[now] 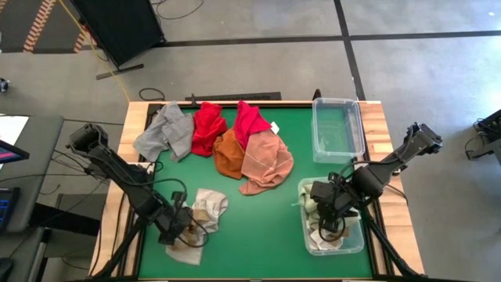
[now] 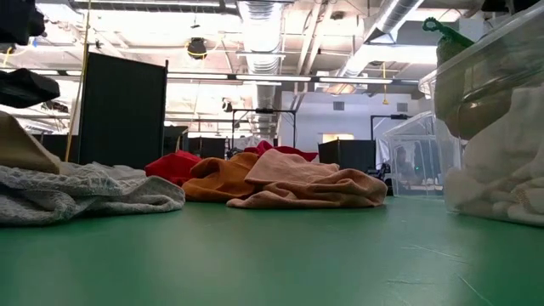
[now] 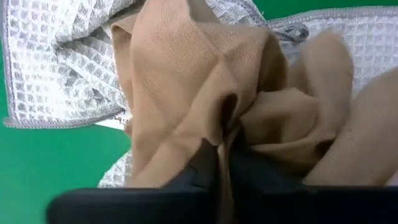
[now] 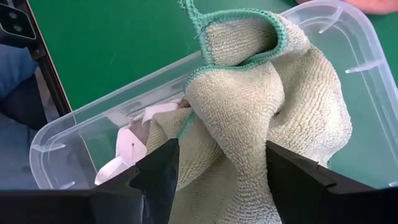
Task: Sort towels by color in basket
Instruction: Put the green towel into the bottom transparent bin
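Observation:
A tan-brown towel [image 3: 186,81] lies crumpled on a white-checked towel [image 3: 56,62] at the table's near left, and my left gripper [image 1: 178,227] is shut on it. My right gripper [image 1: 329,210] stands over the near right clear bin [image 1: 304,235], part open around a pale green towel [image 4: 261,87] with a green edge. White towels [image 4: 134,146] lie in that bin. Grey [image 1: 166,131], red [image 1: 207,125], orange [image 1: 228,153] and pink [image 1: 266,160] towels lie heaped at the table's far middle. My left gripper pinches a raised fold [image 3: 225,121] of the tan-brown towel between its two fingers, coming steeply from above. The rest of the towel lies slack on the white-checked towel and the table. My right gripper has a thick bunch of the pale green towel [image 4: 217,155] between its two wide-set fingers [image 4: 165,165], from above, pointing down. The towel lies heaped in the bin below them, its looped green edge [image 4: 239,18] sticking up.
An empty clear bin [image 1: 317,129] stands at the far right of the green table. Bare green surface [image 1: 258,227] lies between the two arms. A dark panel [image 2: 123,110] stands beyond the table's far edge.

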